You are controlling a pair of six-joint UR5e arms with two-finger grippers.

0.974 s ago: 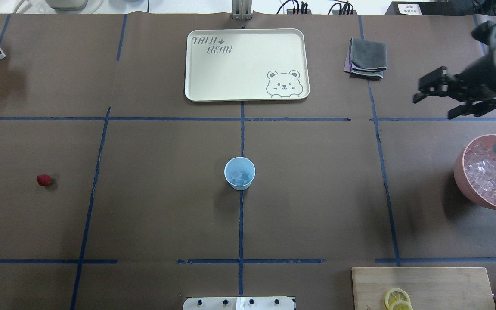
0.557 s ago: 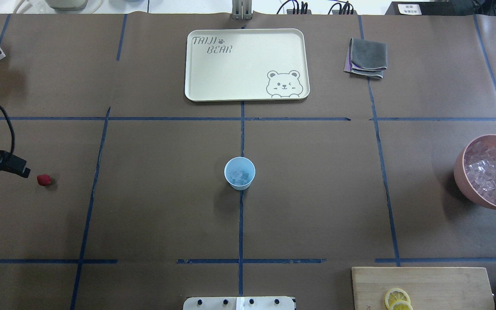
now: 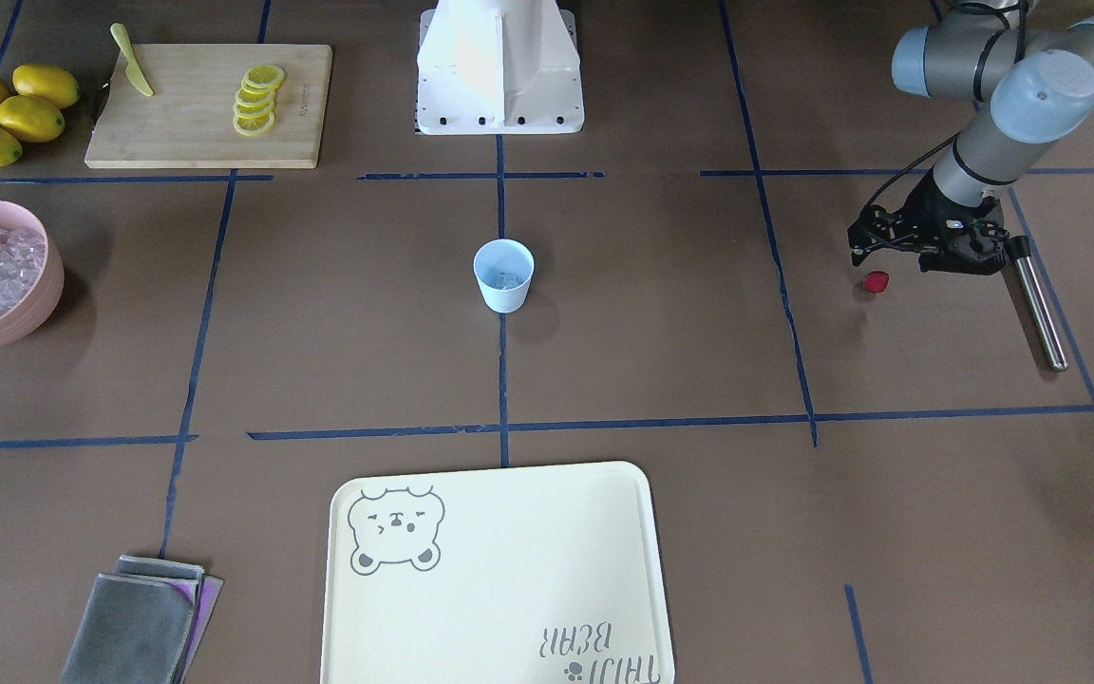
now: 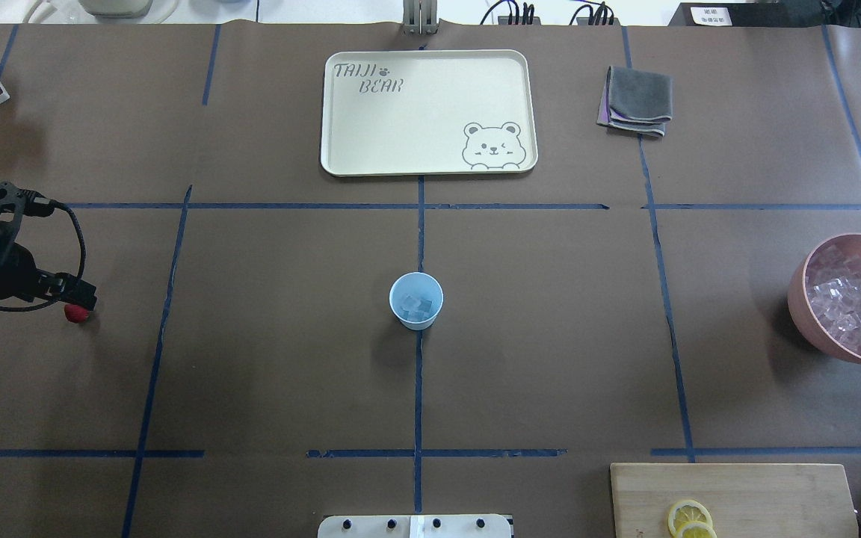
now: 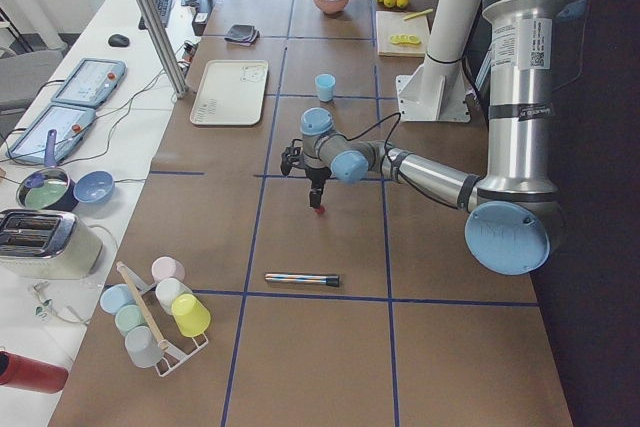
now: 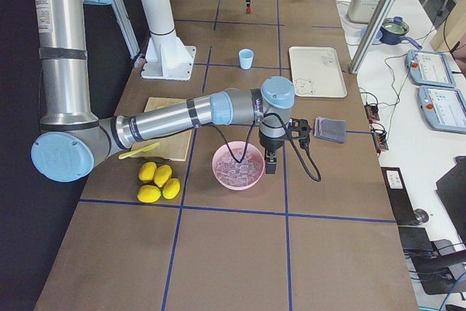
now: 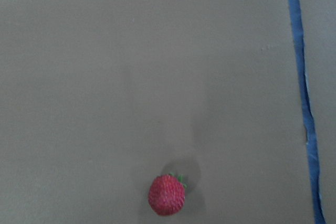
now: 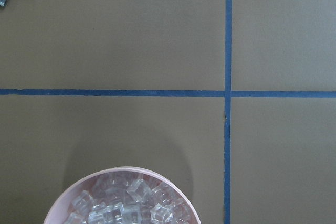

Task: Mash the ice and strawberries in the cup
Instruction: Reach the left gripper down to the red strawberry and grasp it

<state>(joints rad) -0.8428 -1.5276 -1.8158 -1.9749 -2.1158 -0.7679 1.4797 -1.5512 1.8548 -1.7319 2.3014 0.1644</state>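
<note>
The light-blue cup (image 4: 416,300) stands at the table's middle with a few ice cubes (image 4: 417,306) inside; it also shows in the front view (image 3: 503,275). The strawberry (image 4: 76,314) lies on the paper at the far left, and also shows in the front view (image 3: 877,281) and the left wrist view (image 7: 167,194). My left gripper (image 3: 889,260) hovers just above and beside the strawberry, fingers spread, holding nothing. My right gripper (image 6: 271,162) shows only in the exterior right view, at the pink bowl's edge; I cannot tell whether it is open or shut.
A pink bowl (image 4: 797,299) of ice cubes sits at the right edge. A metal rod (image 3: 1039,309) lies near the strawberry. A cream tray (image 4: 341,161), a folded grey cloth (image 4: 636,101) and a cutting board (image 4: 729,493) with lemon slices are also on the table.
The right arm has left the overhead view. The left arm has come in from the left edge and moved over the strawberry.
</note>
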